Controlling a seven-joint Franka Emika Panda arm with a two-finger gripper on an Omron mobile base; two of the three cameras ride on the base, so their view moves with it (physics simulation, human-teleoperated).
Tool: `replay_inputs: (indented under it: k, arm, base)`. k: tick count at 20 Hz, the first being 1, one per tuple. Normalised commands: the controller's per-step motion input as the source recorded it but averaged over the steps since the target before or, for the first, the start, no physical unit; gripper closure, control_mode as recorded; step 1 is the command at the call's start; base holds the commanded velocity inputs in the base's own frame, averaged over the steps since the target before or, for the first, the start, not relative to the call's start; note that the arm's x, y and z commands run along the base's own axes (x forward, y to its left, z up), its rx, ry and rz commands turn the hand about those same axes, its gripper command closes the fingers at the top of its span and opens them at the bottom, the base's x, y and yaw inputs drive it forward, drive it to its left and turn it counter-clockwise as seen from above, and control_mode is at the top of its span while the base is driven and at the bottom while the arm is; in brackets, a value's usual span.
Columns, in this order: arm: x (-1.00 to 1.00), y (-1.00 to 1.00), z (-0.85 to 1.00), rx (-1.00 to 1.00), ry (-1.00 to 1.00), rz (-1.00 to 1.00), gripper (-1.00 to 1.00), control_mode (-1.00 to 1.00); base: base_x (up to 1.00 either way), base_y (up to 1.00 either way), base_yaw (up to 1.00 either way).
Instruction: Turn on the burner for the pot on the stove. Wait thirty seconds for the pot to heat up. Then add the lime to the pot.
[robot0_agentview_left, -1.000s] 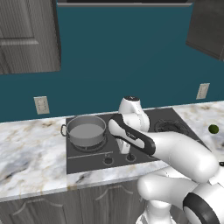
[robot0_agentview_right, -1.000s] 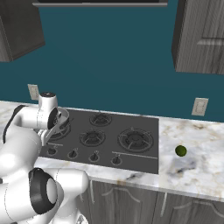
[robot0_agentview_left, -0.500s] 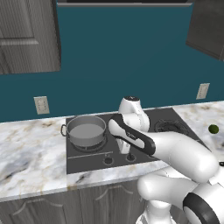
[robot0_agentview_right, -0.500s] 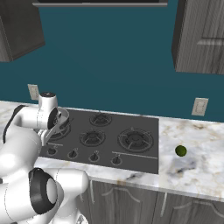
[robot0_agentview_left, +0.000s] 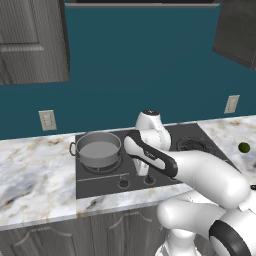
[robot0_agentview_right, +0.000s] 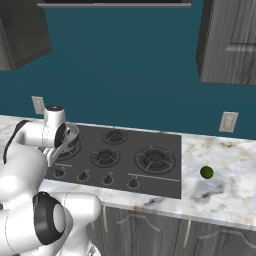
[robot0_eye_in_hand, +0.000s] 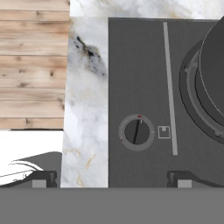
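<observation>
Starting at the left of the stove (robot0_agentview_left: 100, 180), you have the pot (robot0_agentview_left: 98, 148) sitting on the burner (robot0_agentview_left: 101, 165) nearest the stove's back left corner, its pale inside showing nothing in it. Along the stove's front edge runs the row of knobs, and your end effector (robot0_eye_in_hand: 111, 178) hangs just above the leftmost knob (robot0_eye_in_hand: 136, 131), fingers spread wide apart with nothing between them; the knob sits roughly centred between the two tips in the hand view, close to the marble strip at the tabletop's front edge. You cannot tell from these pictures whether the burner is lit: no flame shows under the pot, but that alone does not settle it, so leave open whether the first step is done. Moving right past the arm and the other burners, the lime (robot0_agentview_right: 206, 172) rests on the bare marble tabletop (robot0_agentview_right: 225, 190) beyond the stove's right edge, well apart from the pot. So what remains, as far as you can judge, is to turn the burner on if it is not on already, wait out the heating, then fetch the lime across the stove and drop it in the pot.
</observation>
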Motion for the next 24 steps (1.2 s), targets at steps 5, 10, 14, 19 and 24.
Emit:
replay_inputs:
  k: [5,10,14,19,24]
  arm:
    - [0.0,0.0,0.0,0.0,0.0,0.0,-1.0,-1.0]
    - [0.0,0.0,0.0,0.0,0.0,0.0,-1.0,-1.0]
    - [0.0,0.0,0.0,0.0,0.0,0.0,-1.0,-1.0]
    - [0.0,0.0,0.0,0.0,0.0,0.0,-1.0,-1.0]
    - [0.0,0.0,0.0,0.0,0.0,0.0,-1.0,-1.0]
  base:
    - [0.0,0.0,0.0]
    - [0.0,0.0,0.0]
    - [0.0,0.0,0.0]
    - [0.0,0.0,0.0]
    - [0.0,0.0,0.0]
